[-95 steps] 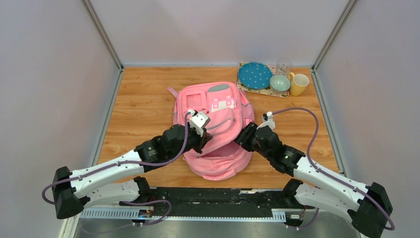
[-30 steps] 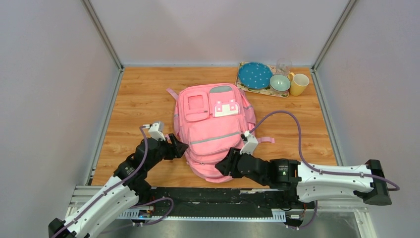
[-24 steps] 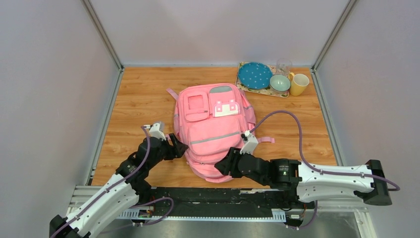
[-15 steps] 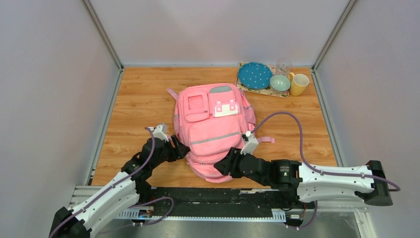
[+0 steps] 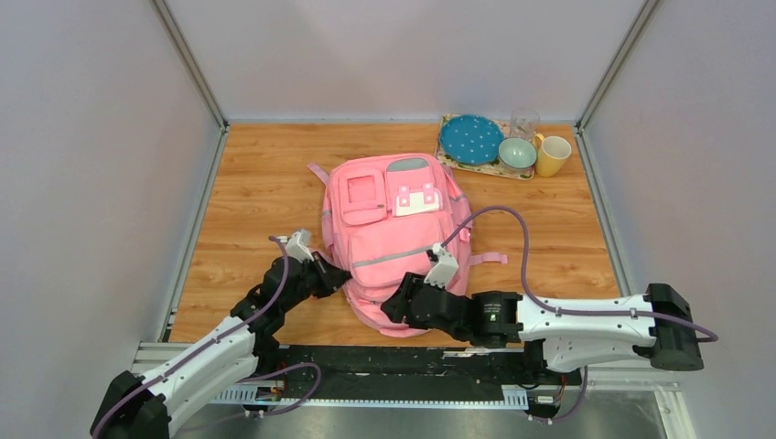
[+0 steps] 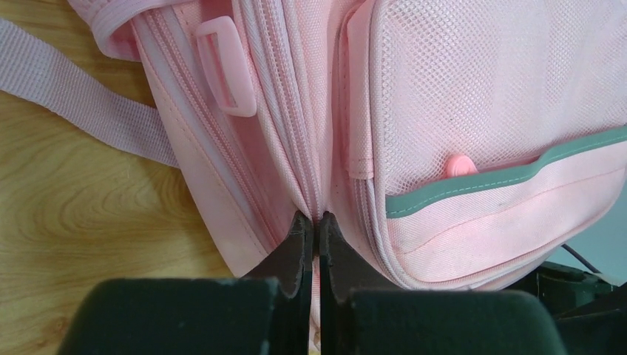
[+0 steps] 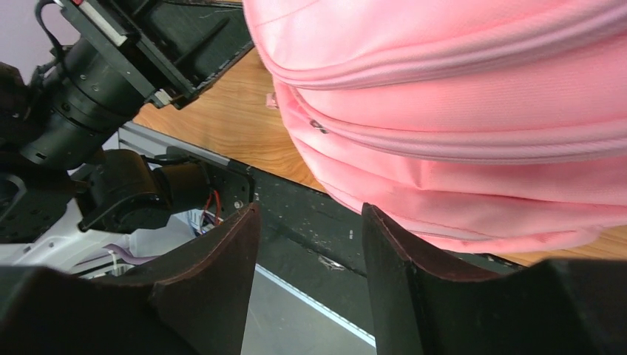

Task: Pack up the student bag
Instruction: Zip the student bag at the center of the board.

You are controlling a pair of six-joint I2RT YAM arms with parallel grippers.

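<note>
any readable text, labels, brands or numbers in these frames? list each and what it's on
None readable.
The grey-white patch on the student bag shows pink blocks: a graphic, not letters.
Both wrist views show only plain fabric, zips and mesh.
The patterned tray under the dishes is too small to show any writing.

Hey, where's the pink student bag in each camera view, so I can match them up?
Top external: student bag lies flat mid-table, front pockets up.
Left wrist: fills the upper frame, side seams and mesh pocket close up.
Right wrist: upper right, its bulging near end.
Shared landmark: the wooden table, showing beside the bag in all three.
</note>
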